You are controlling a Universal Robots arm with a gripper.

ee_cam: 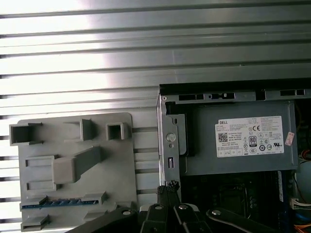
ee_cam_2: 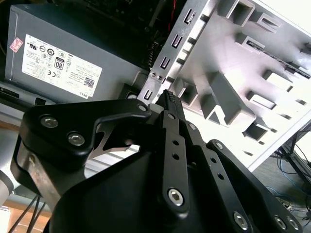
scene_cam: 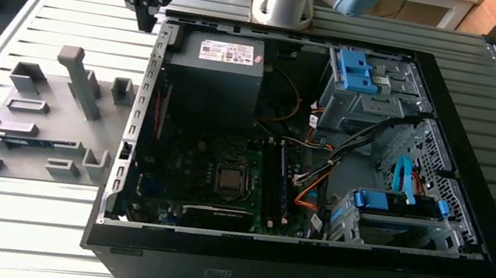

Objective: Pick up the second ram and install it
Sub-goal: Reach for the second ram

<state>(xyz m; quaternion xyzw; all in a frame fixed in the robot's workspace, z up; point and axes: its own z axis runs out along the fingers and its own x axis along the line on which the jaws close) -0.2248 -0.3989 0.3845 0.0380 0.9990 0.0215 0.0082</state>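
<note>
1. the second ram (ee_cam: 53, 203) lies on edge in a slot of the grey holder plate (ee_cam: 121, 165), showing as a thin blue strip between two grey blocks.
2. the holder plate rests on the slatted metal worktop (scene_cam: 2, 219), just beside the open computer case (scene_cam: 306, 277), on the exterior view's left.
3. the hand (scene_cam: 150, 17) hangs above the case's far corner on the exterior view's left, near the grey power supply (scene_cam: 214, 73).
4. its fingers are pressed together with nothing between them.
5. the hand and the second ram are well apart, not touching.
</note>
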